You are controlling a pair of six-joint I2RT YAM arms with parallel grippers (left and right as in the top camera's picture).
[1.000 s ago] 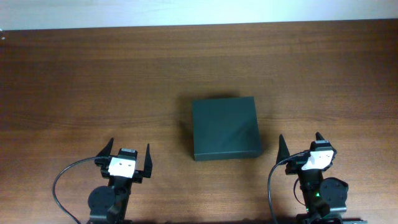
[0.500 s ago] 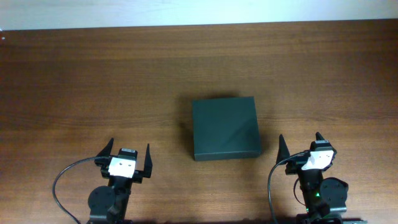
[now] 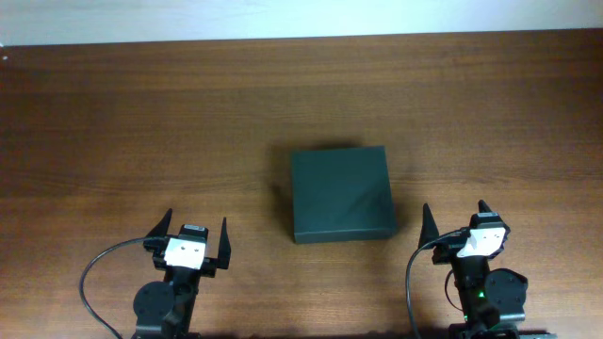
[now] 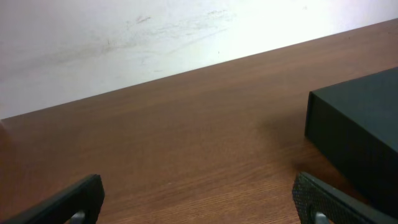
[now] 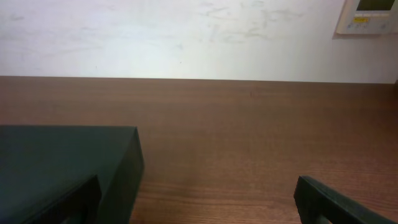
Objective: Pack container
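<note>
The container (image 3: 340,194) is a dark green-black rectangular box with its flap lid shut, lying on the wooden table near the middle. Its left corner shows at the right of the left wrist view (image 4: 364,130), and its right end at the lower left of the right wrist view (image 5: 68,162). My left gripper (image 3: 197,229) is open and empty at the front left, apart from the box; its fingers show in the left wrist view (image 4: 199,202). My right gripper (image 3: 454,215) is open and empty at the front right, just right of the box's near corner (image 5: 199,199).
The brown wooden table (image 3: 141,122) runs back to a white wall (image 4: 124,37). A white wall panel (image 5: 370,15) hangs at the upper right of the right wrist view. Black cables loop beside each arm base at the front edge (image 3: 94,273).
</note>
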